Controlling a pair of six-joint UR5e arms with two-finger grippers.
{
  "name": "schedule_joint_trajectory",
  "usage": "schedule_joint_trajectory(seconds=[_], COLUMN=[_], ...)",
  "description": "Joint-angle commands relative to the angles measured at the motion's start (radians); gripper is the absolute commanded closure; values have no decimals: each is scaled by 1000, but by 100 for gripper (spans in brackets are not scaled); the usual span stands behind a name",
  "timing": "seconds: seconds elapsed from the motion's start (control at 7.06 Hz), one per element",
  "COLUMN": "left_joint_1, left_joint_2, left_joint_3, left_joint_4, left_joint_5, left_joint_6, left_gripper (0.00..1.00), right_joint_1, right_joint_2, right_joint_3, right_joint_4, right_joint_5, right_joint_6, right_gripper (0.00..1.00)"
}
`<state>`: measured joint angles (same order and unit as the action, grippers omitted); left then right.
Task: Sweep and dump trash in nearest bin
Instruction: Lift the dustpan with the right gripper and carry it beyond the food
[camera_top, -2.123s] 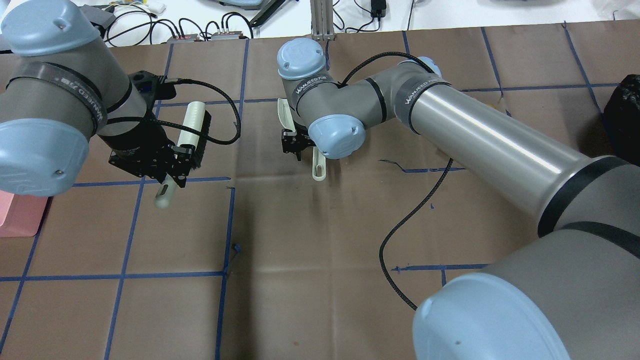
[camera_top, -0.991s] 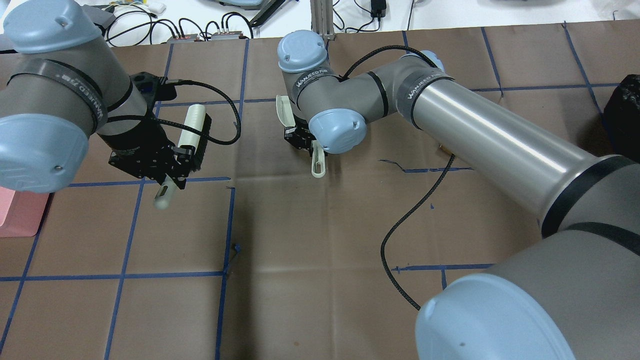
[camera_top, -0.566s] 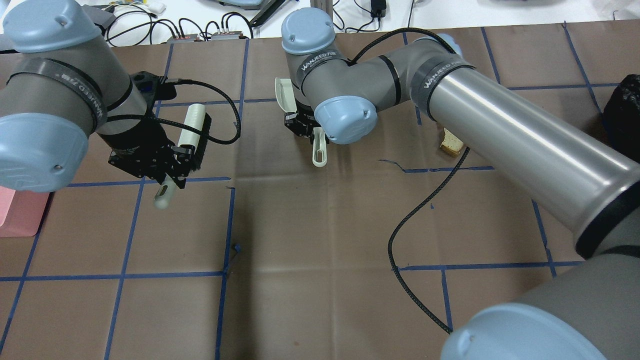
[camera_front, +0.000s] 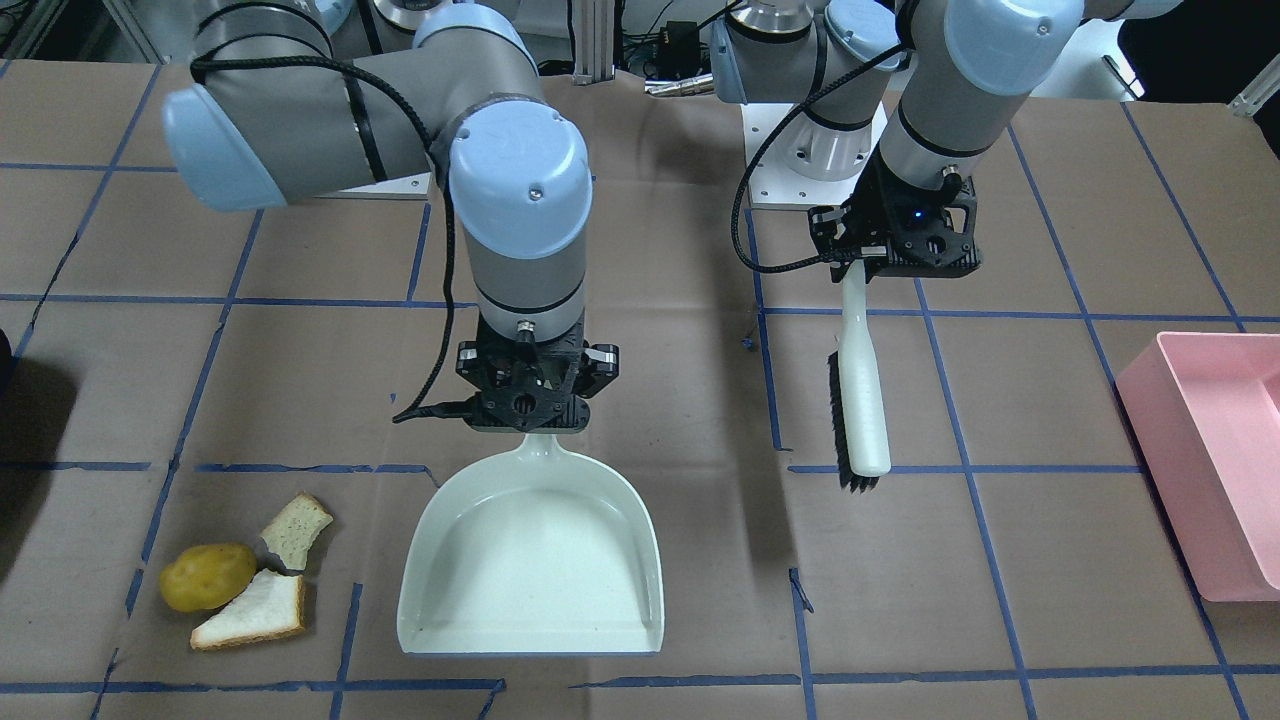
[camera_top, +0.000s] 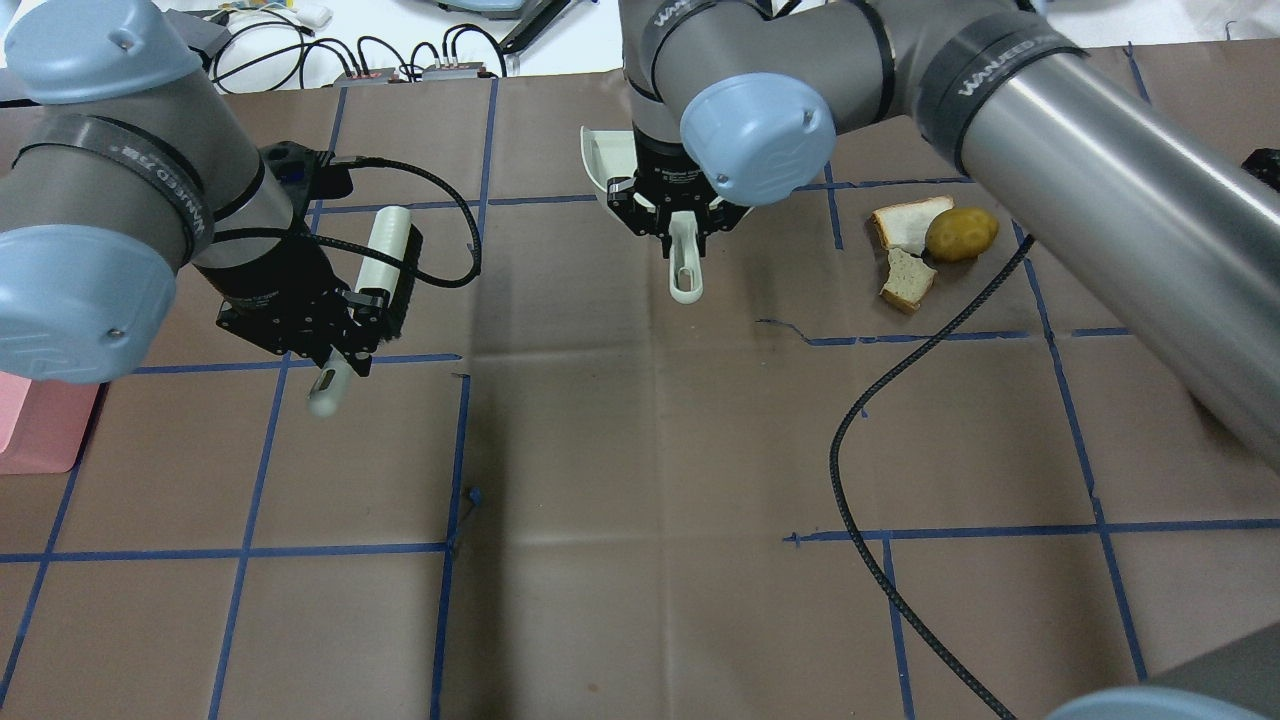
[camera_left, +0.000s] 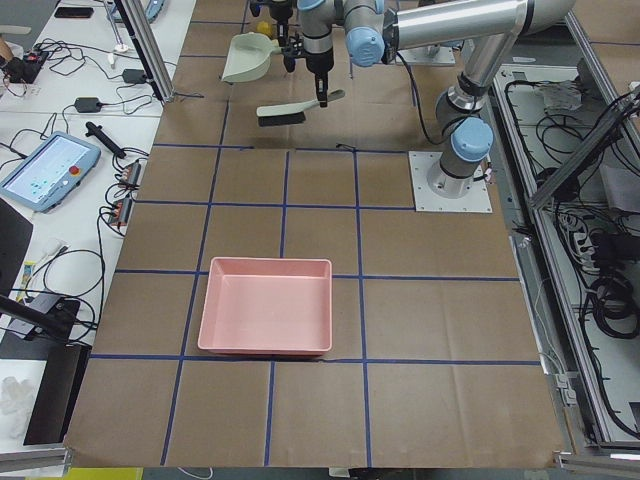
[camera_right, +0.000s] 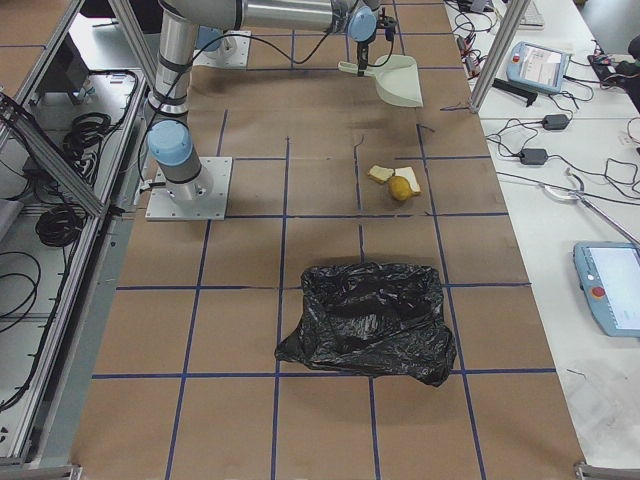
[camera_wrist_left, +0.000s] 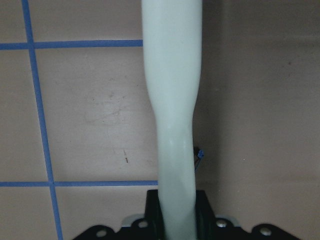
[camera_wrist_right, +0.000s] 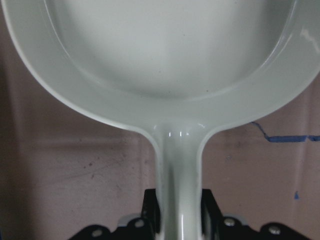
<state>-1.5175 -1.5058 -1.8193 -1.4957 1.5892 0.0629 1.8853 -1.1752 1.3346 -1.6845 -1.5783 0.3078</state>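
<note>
Presently pre-sweep staging: dustpan (camera_front: 530, 560) clamped in right tool (camera_front: 527, 425), brush (camera_front: 862, 400) clamped in left tool (camera_front: 853, 272); potato (camera_front: 208, 577) and bread (camera_front: 255, 615) bunched on desk (camera_front: 1000, 600), beside dustpan, unswept; next, probably dustpan mouth turned toward pile, brush brought across.

This is a robotics lab, not a home or shop. The table (camera_left: 250, 180) is wrapped in brown paper and marked off with a blue tape grid (camera_top: 250, 550). An arm is bolted to a metal base plate (camera_left: 450, 185). In the left side view a teach pendant (camera_left: 45, 170) lies at nine o'clock, near what look like power adapters (camera_left: 88, 103). An aluminium frame post (camera_left: 143, 50) stands at eleven o'clock, and loose cable bundles (camera_left: 600, 280) lie at three o'clock.
</note>
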Motion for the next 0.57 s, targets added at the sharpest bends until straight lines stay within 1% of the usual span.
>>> schedule_joint_trajectory(seconds=[0.0,0.28,0.42], left_joint_1=[-1,-3,-3], left_joint_2=[-1,-2,-2], left_joint_3=[0,0,0], left_joint_4=[0,0,2], left_joint_5=[0,0,0], left_joint_6=[0,0,0], left_gripper=[99,99,99], right_joint_1=[-110,-252,-314], right_joint_2=[-61,-130,-141], right_joint_3=[-37,-25,-25], right_joint_4=[150,239,244], right_joint_5=[-3,-15,-41], right_joint_6=[-212,-570,-728], right_gripper=[97,97,97])
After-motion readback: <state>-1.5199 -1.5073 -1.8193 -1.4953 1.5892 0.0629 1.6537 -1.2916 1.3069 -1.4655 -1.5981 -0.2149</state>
